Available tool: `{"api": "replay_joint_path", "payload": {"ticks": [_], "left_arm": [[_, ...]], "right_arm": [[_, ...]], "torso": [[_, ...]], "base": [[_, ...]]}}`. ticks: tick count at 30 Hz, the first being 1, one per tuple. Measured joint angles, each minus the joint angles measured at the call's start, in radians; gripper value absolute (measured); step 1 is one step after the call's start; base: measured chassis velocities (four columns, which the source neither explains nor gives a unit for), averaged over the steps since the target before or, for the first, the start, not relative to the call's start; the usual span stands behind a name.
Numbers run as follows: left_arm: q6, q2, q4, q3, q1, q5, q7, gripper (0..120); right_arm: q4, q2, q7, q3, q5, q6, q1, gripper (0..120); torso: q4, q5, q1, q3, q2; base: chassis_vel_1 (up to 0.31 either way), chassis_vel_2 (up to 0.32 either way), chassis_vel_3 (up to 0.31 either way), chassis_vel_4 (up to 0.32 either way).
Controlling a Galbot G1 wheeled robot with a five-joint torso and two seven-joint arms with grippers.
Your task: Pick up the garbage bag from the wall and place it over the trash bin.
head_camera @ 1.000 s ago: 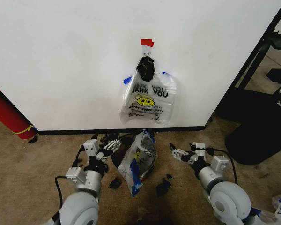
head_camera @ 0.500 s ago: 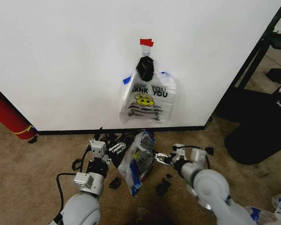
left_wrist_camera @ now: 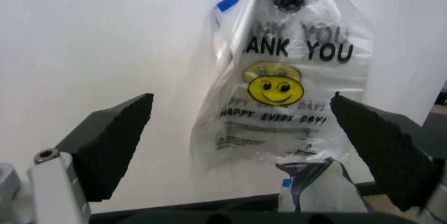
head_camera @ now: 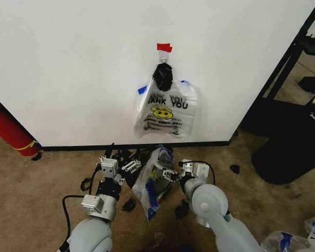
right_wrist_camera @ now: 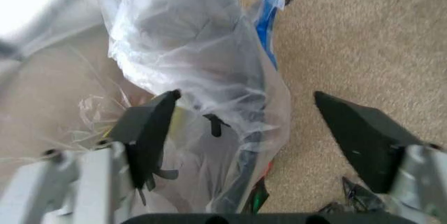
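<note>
The garbage bag (head_camera: pixel 155 181), crumpled clear plastic with blue strips and a yellow print, stands in a heap on the carpet below the white wall (head_camera: pixel 68 63). It also shows in the wrist views as garbage bag (left_wrist_camera: pixel 314 185) and garbage bag (right_wrist_camera: pixel 202 67). My right gripper (head_camera: pixel 165 174) is open at the bag's right side, and the bag's plastic lies between its fingers (right_wrist_camera: pixel 146 135). My left gripper (head_camera: pixel 124 167) is open just left of the bag and faces the wall. The trash bin is hidden; only dark bits show around the bag.
A bunch of like bags (head_camera: pixel 165 113) hangs under a black knot below red tape (head_camera: pixel 164 47). A long red cylinder (head_camera: pixel 8 128) leans at the left. A big black object (head_camera: pixel 294 142) and a black frame (head_camera: pixel 283 68) stand at the right. Black scraps (head_camera: pixel 182 210) lie on the carpet.
My right arm has swung left across the carpet, bringing its open gripper up against the bag. The left gripper shifted slightly towards the bag a second ago and has since stayed put.
</note>
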Motion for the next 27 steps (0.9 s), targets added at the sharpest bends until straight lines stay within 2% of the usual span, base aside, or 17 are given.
{"api": "replay_joint_path", "payload": {"ticks": [2, 6, 9, 13, 14, 19, 27], "left_arm": [[0.000, 0.000, 0.000, 0.000, 0.001, -0.001, 0.000, 100], [-0.002, 0.000, -0.001, -0.002, -0.002, -0.004, -0.002, 100], [-0.005, -0.001, 0.001, 0.000, -0.007, -0.005, -0.002, 100], [-0.007, -0.006, 0.007, 0.008, -0.009, -0.006, -0.002, 100], [-0.007, -0.006, 0.007, 0.008, -0.009, -0.006, -0.002, 100], [-0.007, -0.003, 0.004, 0.011, -0.006, -0.013, -0.002, 100], [0.003, -0.003, -0.004, 0.010, 0.002, -0.041, -0.005, 100]], "right_arm": [[-0.009, 0.007, 0.005, -0.003, 0.002, -0.001, 0.004, 69], [-0.035, 0.030, 0.015, -0.004, 0.007, -0.005, 0.010, 51], [-0.040, 0.032, 0.024, -0.003, 0.014, -0.009, 0.011, 44], [-0.050, 0.028, 0.037, -0.002, 0.032, -0.011, 0.016, 26], [-0.050, 0.028, 0.037, -0.002, 0.032, -0.011, 0.016, 26], [-0.065, 0.034, 0.041, 0.012, 0.056, -0.011, 0.026, 5], [-0.081, 0.051, 0.023, 0.016, 0.056, -0.009, 0.030, 1]], "torso": [[0.0000, 0.0000, 0.000, 0.000, 0.000], [0.0001, 0.0001, 0.000, 0.000, 0.000], [0.0000, 0.0001, 0.000, 0.000, 0.000], [0.0000, 0.0000, 0.000, 0.000, 0.000], [0.0000, 0.0000, 0.000, 0.000, 0.000], [0.0000, 0.0001, 0.000, 0.000, 0.000], [0.0000, 0.0000, 0.000, 0.000, 0.000]], "base": [[0.000, 0.000, 0.000, 0.000], [0.000, 0.000, 0.000, 0.000], [0.000, 0.000, 0.000, 0.000], [0.000, 0.000, 0.000, 0.000], [0.000, 0.000, 0.000, 0.000], [0.000, 0.000, 0.000, 0.000], [0.000, 0.000, 0.000, 0.000]]}}
